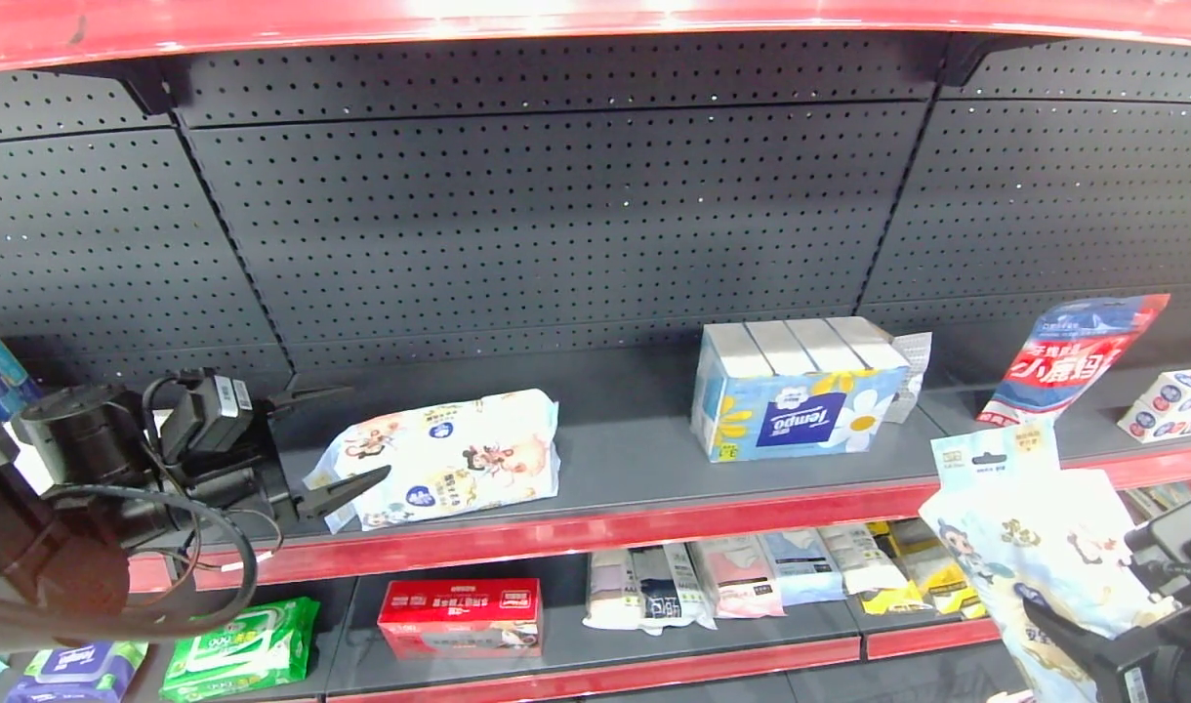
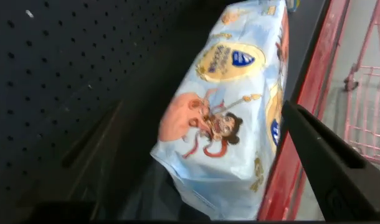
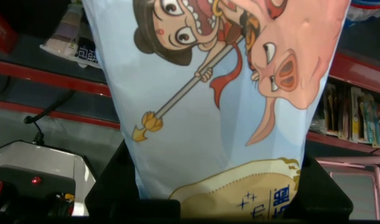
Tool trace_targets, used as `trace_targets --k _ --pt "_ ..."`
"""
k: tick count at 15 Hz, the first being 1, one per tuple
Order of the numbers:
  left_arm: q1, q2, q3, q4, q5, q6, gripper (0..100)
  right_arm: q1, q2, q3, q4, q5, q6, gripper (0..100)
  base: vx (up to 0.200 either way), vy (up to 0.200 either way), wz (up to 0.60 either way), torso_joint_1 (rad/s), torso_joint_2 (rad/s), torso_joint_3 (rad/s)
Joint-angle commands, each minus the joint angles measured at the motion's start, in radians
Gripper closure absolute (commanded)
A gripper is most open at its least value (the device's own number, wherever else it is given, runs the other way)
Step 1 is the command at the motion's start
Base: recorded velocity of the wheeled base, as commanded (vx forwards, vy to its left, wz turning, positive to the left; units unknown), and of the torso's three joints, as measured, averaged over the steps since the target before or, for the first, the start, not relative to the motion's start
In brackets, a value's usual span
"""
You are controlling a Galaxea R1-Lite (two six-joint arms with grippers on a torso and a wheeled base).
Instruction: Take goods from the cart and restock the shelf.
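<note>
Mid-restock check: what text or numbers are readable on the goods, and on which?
tissue multipack: upside-down brand logo only; small print blurred.
red pouch: large white brand characters, tilted.
shelf cartoon pack: badge lettering too small.
held cartoon pack in right claw: lettering blurred.
No legible numbers or signs.

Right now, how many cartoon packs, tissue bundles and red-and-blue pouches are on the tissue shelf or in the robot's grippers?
Cartoon packs: 2, one cartoon pack lying on the shelf, one cartoon pack in the right gripper
Tissue bundles: 1
Red-and-blue pouches: 1
Total: 4
</note>
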Motion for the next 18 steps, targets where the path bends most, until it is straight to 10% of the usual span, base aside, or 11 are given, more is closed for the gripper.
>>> trace_targets --k 1,6,12,14,16,18 --pt "0.010 -0.010 0.005 -0.055 -0.005 -0.023 0 0.001 -0.003 0.000 -0.001 0.000 -0.002 100 0.000 0.000 0.00 0.000 0.00 0.000" --pt "0.010 -0.122 0.079 -0.100 0.014 -0.074 0 0.001 -0.026 0.010 -0.001 0.000 -0.002 100 0.000 0.000 0.00 0.000 0.00 0.000" --pt "0.017 -0.298 0.193 -0.100 0.183 -0.112 0 0.002 -0.032 0.012 -0.002 0.000 0.002 100 0.000 0.000 0.00 0.000 0.00 0.000" --pt "0.017 -0.344 0.206 -0.100 0.281 -0.146 0 0.002 -0.043 0.012 -0.002 0.000 0.004 100 0.000 0.000 0.00 0.000 0.00 0.000" --pt "0.010 -0.413 0.208 -0.100 0.577 -0.265 0 0.002 -0.061 0.010 -0.002 0.000 0.010 100 0.000 0.000 0.00 0.000 0.00 0.000" --pt "0.007 -0.453 0.240 -0.100 0.719 -0.328 0 0.002 -0.078 0.009 -0.002 0.001 0.010 100 0.000 0.000 0.00 0.000 0.00 0.000"
